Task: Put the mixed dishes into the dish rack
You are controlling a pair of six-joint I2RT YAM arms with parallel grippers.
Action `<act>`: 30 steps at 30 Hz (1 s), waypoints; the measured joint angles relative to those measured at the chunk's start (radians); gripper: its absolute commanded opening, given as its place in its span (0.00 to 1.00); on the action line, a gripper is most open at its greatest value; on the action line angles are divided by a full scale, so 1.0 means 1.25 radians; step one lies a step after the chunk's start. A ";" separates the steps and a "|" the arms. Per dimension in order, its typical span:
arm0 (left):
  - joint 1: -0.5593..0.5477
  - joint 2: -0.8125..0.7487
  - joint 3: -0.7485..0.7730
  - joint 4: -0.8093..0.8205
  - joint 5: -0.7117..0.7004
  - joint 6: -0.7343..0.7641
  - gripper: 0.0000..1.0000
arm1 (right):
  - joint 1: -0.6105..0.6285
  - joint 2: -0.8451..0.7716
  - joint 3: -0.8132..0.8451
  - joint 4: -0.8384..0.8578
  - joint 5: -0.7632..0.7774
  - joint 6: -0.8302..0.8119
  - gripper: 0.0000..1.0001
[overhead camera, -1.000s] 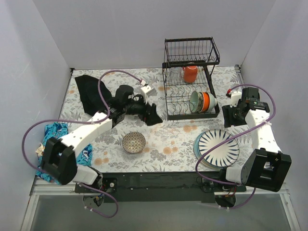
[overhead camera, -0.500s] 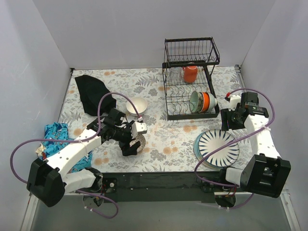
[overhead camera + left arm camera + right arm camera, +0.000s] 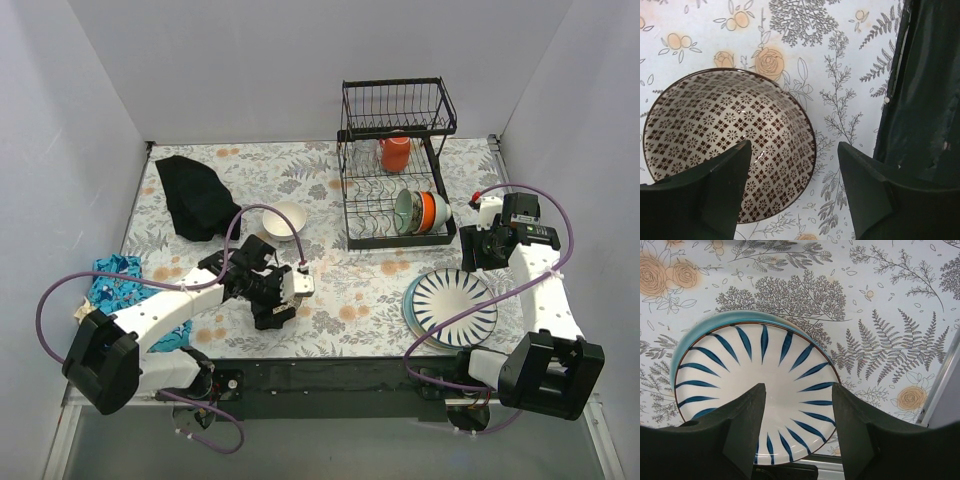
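The left gripper [image 3: 794, 149] is pictured poised over a brown-patterned bowl [image 3: 715, 135] on the flowered table [image 3: 340, 290], near its front edge. Its jaws are held apart. One finger [image 3: 725, 185] is set above the bowl's inside and the other outside it over the tablecloth, so the bowl's right-hand rim is framed between them. Whether the bowl is touched cannot be told.

The right gripper [image 3: 798, 387] is shown with its jaws likewise spread and nothing held, above a blue-and-white striped plate [image 3: 785, 360]. This plate is stacked on a pale-blue-rimmed plate [image 3: 740, 316] at the table's right front, and its right half, as that wrist camera shows it, is framed in the gap between the fingers.

A plain white bowl [image 3: 284, 220] is seen on the table just beyond the left gripper. In the dish rack [image 3: 398, 110] at the back, an orange mug [image 3: 394, 153] is stood under the upper basket. A green-inside bowl [image 3: 409, 210] is propped on edge against an orange bowl [image 3: 434, 209] in the front slots. A black cloth [image 3: 195, 195] and a blue patterned cloth [image 3: 118, 272] are laid at the left.
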State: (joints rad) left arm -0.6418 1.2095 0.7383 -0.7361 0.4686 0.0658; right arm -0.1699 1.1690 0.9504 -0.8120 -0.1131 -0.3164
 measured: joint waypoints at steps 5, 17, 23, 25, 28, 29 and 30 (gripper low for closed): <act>-0.039 0.015 -0.005 -0.022 -0.022 0.057 0.51 | 0.000 0.000 0.000 0.000 0.004 0.000 0.64; -0.045 0.078 0.114 -0.095 -0.039 0.120 0.00 | 0.000 0.010 0.000 0.002 0.014 0.000 0.64; -0.045 0.147 0.350 -0.211 0.048 0.067 0.00 | 0.000 0.013 0.000 0.003 0.023 0.000 0.64; -0.045 0.193 0.459 -0.180 0.088 0.023 0.00 | 0.000 0.014 0.000 0.003 0.024 0.000 0.64; -0.040 0.278 0.577 -0.077 0.143 -0.066 0.00 | 0.000 0.017 0.000 0.003 0.028 0.000 0.64; -0.038 0.312 0.606 -0.038 0.163 -0.104 0.00 | 0.000 0.020 0.000 0.003 0.028 0.000 0.64; -0.033 0.347 0.630 0.004 0.178 -0.152 0.00 | 0.000 0.023 0.000 0.004 0.029 0.000 0.64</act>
State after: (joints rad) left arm -0.6834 1.6436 1.5253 -0.7315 0.6914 -0.1238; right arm -0.1699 1.1976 0.9504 -0.8074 -0.0772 -0.3164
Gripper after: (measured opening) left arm 0.063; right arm 0.636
